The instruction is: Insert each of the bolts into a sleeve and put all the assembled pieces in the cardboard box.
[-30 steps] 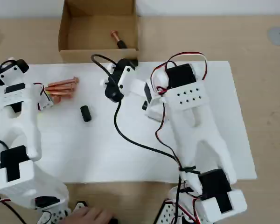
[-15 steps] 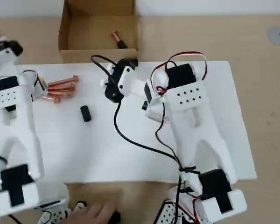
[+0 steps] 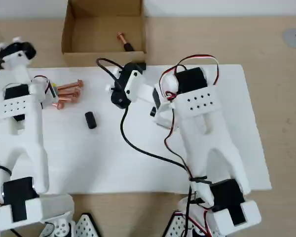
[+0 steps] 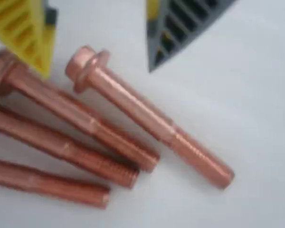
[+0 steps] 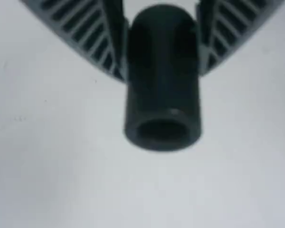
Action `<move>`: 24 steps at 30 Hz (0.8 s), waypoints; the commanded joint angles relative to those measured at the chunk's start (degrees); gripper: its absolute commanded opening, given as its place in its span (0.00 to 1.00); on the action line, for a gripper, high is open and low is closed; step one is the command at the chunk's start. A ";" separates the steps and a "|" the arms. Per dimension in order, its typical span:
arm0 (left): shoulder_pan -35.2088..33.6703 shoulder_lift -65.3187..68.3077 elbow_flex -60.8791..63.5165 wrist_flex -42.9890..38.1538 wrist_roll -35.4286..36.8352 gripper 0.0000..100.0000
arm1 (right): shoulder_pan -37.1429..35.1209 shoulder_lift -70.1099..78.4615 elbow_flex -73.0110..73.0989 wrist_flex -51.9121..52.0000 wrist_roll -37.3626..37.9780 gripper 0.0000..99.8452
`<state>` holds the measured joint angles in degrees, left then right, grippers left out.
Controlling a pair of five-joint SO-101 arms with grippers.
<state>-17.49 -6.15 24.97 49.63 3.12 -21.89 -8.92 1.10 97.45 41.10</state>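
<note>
Nearest on the white sheet (image 3: 138, 163) that covers the desk (image 3: 276, 74), one loose sleeve (image 3: 90, 120) lies on its own. A little farther, the right claw (image 5: 161, 57) is clamped on a second sleeve (image 5: 162, 114), its bore showing, held just above the sheet. Left of that, four bolts (image 4: 147, 118) lie side by side on the sheet, and the left claw (image 4: 99, 52) hangs over their heads with its fingers spread apart, gripping nothing. Farthest, the cardboard box (image 3: 67, 34) holds one assembled piece (image 3: 124, 42).

No legible text, labels or numbers anywhere
</note>
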 commanded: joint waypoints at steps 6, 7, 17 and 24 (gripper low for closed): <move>0.44 0.48 2.11 -6.33 15.12 0.15 | -0.40 -2.33 0.13 -0.35 0.62 0.01; 0.44 0.48 2.20 -6.33 16.00 0.15 | -0.40 -2.33 0.13 -0.35 0.62 0.01; -1.49 0.57 5.36 -6.42 19.60 0.15 | -0.40 -2.33 0.13 -0.35 0.62 0.01; -1.41 0.57 9.85 -11.08 19.43 0.15 | -0.40 -2.33 0.13 -0.35 0.62 0.01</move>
<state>-18.55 -5.19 33.85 41.45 22.29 -21.89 -8.92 1.10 97.45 41.10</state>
